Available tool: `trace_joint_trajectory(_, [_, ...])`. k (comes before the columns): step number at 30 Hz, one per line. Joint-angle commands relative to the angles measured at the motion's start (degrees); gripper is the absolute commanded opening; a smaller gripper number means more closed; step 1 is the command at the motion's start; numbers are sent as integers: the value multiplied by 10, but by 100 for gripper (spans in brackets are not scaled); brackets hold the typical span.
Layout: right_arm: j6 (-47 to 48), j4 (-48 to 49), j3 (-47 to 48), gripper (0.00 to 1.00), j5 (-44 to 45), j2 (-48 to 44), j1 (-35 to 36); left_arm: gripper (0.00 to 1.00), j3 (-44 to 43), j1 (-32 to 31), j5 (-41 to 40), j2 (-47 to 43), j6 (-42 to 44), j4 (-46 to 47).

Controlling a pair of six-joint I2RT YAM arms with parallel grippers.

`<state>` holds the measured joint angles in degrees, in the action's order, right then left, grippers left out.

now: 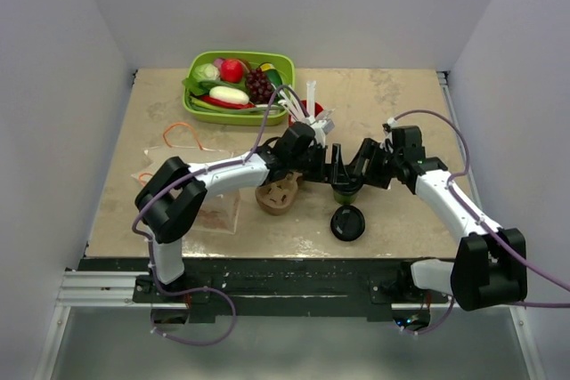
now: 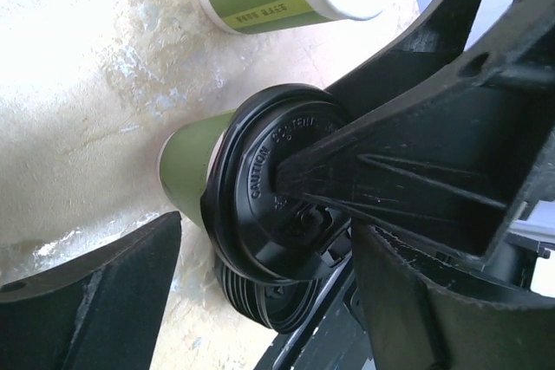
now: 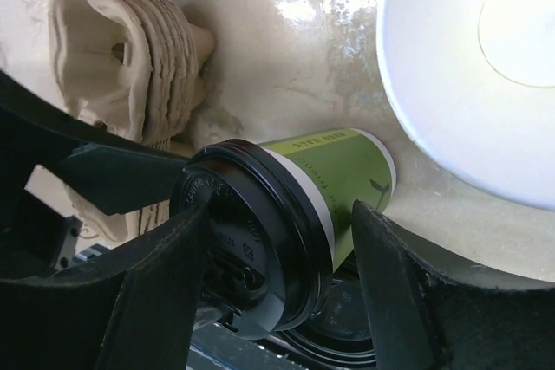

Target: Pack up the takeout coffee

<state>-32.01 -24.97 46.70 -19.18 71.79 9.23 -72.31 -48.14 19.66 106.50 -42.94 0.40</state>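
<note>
Left gripper (image 2: 269, 227) jaws apart, straddling lidded green coffee cup (image 3: 338, 171) on table (image 3: 277, 67). Right gripper (image 3: 282, 214) straddles same cup; clamped or not, cannot tell. Black lids (image 1: 347, 223) beside.

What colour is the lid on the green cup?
The lid is black; it shows best in the right wrist view.

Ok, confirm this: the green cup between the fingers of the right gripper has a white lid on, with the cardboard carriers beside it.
Wrong on the colour: the lid on the green cup is black, not white, as the right wrist view shows. The cup does sit between the fingers of the right gripper, cardboard carriers beside it.
</note>
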Motion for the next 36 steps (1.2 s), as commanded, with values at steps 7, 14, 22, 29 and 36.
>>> trace_joint_trajectory(7, [-33, 36, -58, 48, -2, -32, -8, 70, -32, -2, 6, 20, -13, 11])
trace_joint_trajectory(14, [-61, 64, -123, 19, -20, -76, -12, 58, -33, -2, -6, 20, -8, 0])
trace_joint_trajectory(22, [-80, 74, -171, 15, -17, -146, -13, 55, -28, -1, -16, 13, 7, -29])
trace_joint_trajectory(29, [-24, -11, -155, 55, -12, -155, -13, 55, -49, -1, 47, 26, 107, -21])
trace_joint_trajectory(36, [-2, -38, -100, 64, -4, -162, -13, 62, -92, 0, 140, 57, 212, -25])
